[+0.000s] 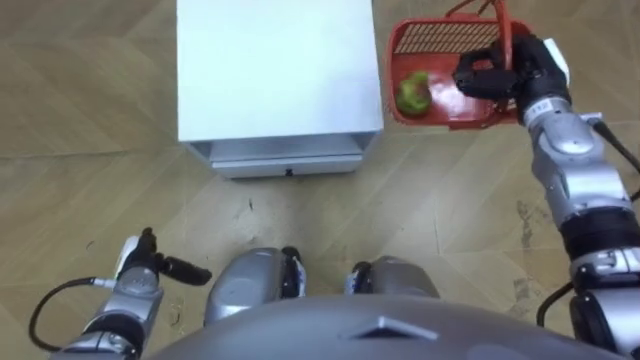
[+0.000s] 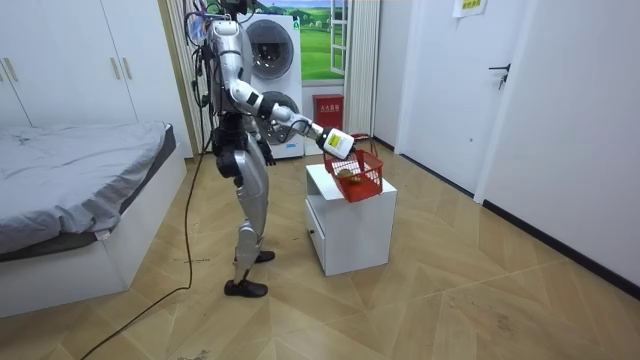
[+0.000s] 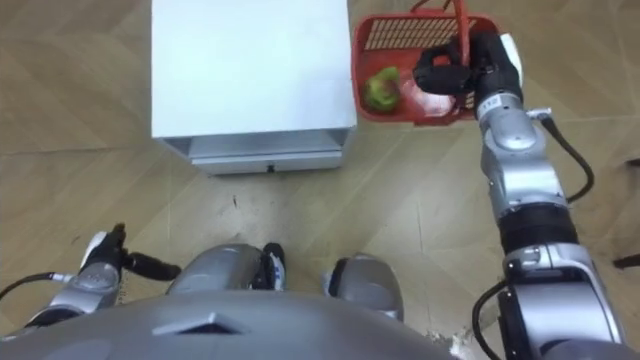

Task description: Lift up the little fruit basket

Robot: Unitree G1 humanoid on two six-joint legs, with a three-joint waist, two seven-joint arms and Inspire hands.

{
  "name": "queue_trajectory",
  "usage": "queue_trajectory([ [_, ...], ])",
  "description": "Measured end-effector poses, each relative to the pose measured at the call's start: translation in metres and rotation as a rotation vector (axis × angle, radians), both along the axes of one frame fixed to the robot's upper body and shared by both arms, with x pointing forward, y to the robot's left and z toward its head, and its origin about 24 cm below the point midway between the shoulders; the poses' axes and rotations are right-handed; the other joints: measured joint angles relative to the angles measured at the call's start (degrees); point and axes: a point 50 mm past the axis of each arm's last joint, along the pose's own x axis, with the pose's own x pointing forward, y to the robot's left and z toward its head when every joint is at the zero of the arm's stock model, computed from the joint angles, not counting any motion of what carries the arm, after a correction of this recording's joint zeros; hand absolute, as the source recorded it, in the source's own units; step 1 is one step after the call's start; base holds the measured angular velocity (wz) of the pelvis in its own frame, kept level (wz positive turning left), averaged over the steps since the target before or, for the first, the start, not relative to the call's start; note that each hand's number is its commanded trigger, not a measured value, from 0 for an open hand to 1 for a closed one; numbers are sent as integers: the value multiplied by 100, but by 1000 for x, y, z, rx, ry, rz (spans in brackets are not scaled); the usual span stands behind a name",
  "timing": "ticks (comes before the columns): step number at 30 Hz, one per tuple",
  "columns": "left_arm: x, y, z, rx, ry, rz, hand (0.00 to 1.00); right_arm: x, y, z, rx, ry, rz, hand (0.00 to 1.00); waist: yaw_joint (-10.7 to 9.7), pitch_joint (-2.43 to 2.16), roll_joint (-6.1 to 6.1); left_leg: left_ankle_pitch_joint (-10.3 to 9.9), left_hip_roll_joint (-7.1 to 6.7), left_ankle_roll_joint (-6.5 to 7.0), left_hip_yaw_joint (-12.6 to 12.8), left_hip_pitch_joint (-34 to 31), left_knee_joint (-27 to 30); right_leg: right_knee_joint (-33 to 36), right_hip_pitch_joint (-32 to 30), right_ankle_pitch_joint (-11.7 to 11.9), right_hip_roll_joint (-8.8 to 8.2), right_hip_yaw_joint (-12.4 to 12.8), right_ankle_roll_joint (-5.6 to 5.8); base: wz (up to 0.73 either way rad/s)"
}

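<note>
Currently: basket (image 1: 440,38), red, with one green fruit (image 1: 413,93) inside. Location: in the air just beside the white table's (image 1: 275,70) right edge, apparently lifted clear of it. Holder: right hand (image 1: 495,72), clenched round the handle (image 1: 505,25), so the basket hangs beneath it. Left hand (image 1: 150,268): low at the robot's side, fingers relaxed, idle.

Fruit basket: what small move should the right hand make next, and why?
Probably raise it slightly and level it, as a judgement: the right hand is curled round the handle, the fruit basket hangs tilted beside the white cabinet, and the green fruit lies against one wall.
</note>
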Motion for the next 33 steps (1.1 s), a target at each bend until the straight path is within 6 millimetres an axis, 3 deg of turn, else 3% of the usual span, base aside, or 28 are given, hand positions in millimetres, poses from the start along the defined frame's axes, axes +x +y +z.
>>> queue_trajectory([
  [2,-9,1,-2,-3,18,24,0,1,4,7,9,-33,17,100,25,0,-5,93,69,-113,-93,343,-382,-493,415,129,151,-102,-76,12],
  [5,-17,0,-4,-12,33,44,0,0,7,12,13,-62,31,100,14,0,-17,137,79,-166,-145,662,-600,-790,806,149,211,-223,-94,14],
  [16,-30,0,-5,-24,40,88,0,-1,15,8,21,-54,53,100,66,-6,-92,140,56,-173,-334,946,-743,-1174,1226,177,296,-220,-114,3],
  [22,-39,5,-5,-31,62,110,0,2,29,20,37,-97,145,100,169,-14,-141,138,52,-174,-286,1014,-652,-1347,1433,221,293,-201,-109,3],
  [24,-43,5,-6,-31,76,105,0,2,36,21,37,-101,183,100,169,3,-155,109,42,-207,-229,849,-275,-1390,1547,278,275,-103,-129,21],
  [25,-45,4,-6,-41,86,99,0,2,38,21,39,-104,194,100,146,26,-164,-27,-41,-307,-192,602,-200,-1442,1630,282,233,260,-128,51],
  [26,-42,-1,-7,-49,88,70,0,2,34,23,26,-105,189,100,119,-11,-59,398,14,-249,-165,423,-738,-1408,1599,250,288,281,-74,43],
  [27,-41,0,-7,-44,90,59,0,1,34,21,30,-96,184,100,173,5,-120,467,19,-162,-14,425,-717,-1366,1580,197,240,277,3,8],
  [29,-47,1,-8,-39,116,50,0,1,43,18,39,-83,218,100,385,1,-146,489,-44,-126,172,564,-782,-1334,1560,183,137,57,52,-27],
  [31,-49,1,-9,-44,141,50,0,2,47,19,28,-92,233,100,472,17,-124,449,-83,-72,189,574,-732,-1316,1560,176,76,-101,92,-19],
  [33,-52,0,-11,-57,172,53,0,2,52,18,35,-90,244,100,500,47,-79,393,-121,-20,202,583,-684,-1199,1539,140,29,-107,155,-5],
])
